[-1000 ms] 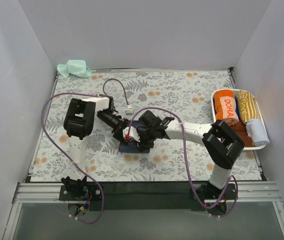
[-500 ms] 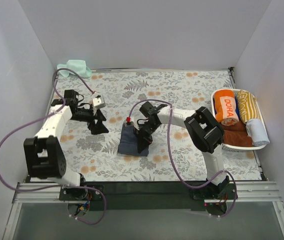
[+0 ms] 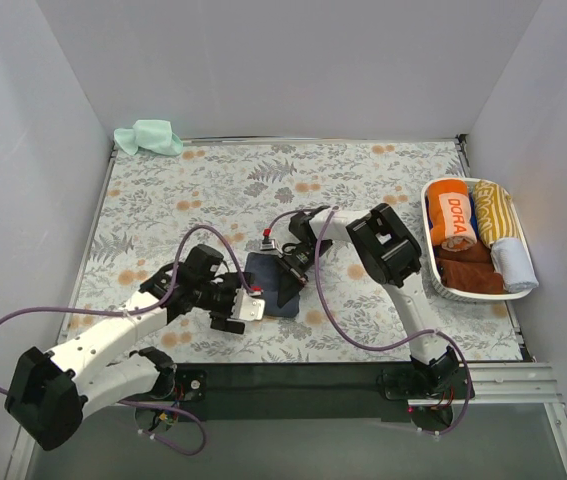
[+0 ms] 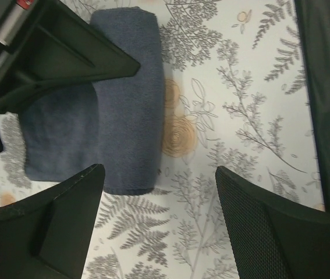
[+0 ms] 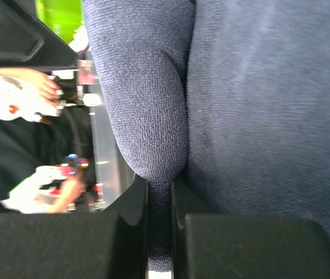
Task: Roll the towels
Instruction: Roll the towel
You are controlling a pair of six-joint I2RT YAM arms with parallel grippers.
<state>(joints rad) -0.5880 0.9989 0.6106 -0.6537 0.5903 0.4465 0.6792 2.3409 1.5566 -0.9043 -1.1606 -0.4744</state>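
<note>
The dark navy towel [image 3: 268,285] lies partly rolled on the floral covering at mid-table. In the left wrist view the navy towel [image 4: 127,99] has its thick rolled part along the right side. My right gripper [image 3: 291,268] is shut on a fold of it; in the right wrist view the cloth [image 5: 153,87] bulges out from between the closed fingers [image 5: 124,232]. My left gripper [image 3: 235,306] is open and empty just left of the towel's left edge, its fingertips [image 4: 71,192] beside the roll's end. A mint green towel [image 3: 149,137] lies crumpled at the far left corner.
A white oval basket [image 3: 429,262] at the right edge holds rolled orange [image 3: 452,215], yellow-striped [image 3: 495,208], brown [image 3: 468,270] and pale grey [image 3: 514,264] towels. Purple cables loop over the covering near both arms. White walls enclose the table.
My left arm has turned and risen a little beside the towel. My right arm has pulled in closer, still on the navy towel.
</note>
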